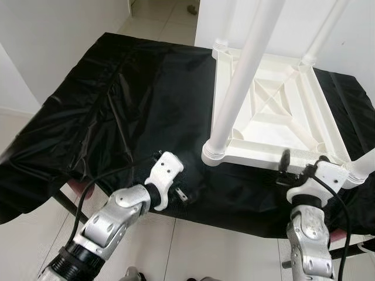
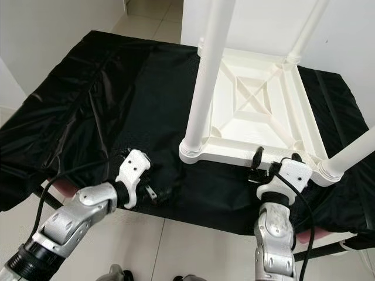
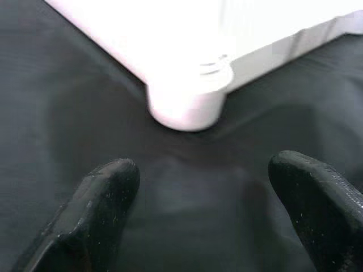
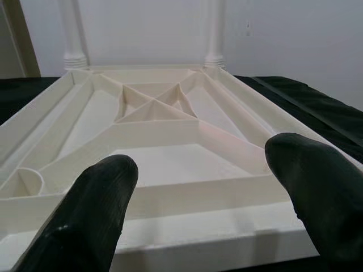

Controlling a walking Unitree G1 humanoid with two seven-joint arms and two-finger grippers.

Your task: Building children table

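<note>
A white plastic children's table [image 1: 275, 111] lies upside down on a black cloth [image 1: 117, 105], with several white legs standing up from its corners. The near-left leg [image 1: 237, 82] rises from its corner collar [image 3: 190, 99]. My left gripper [image 3: 204, 170] is open just above the cloth, a short way in front of that collar and holding nothing. Its white wrist [image 1: 164, 175] is at the cloth's front edge. My right gripper [image 1: 303, 163] is open at the table's near rim [image 4: 187, 226], beside the near-right leg [image 1: 366, 165]. Nothing is between its fingers.
The cloth covers a low stand whose front edge [image 1: 222, 225] runs just before my arms. White walls stand to the left [image 1: 53, 41] and behind the table [image 1: 351, 35]. Tiled floor [image 1: 170, 17] shows at the back and below. Broad bare cloth lies to the left.
</note>
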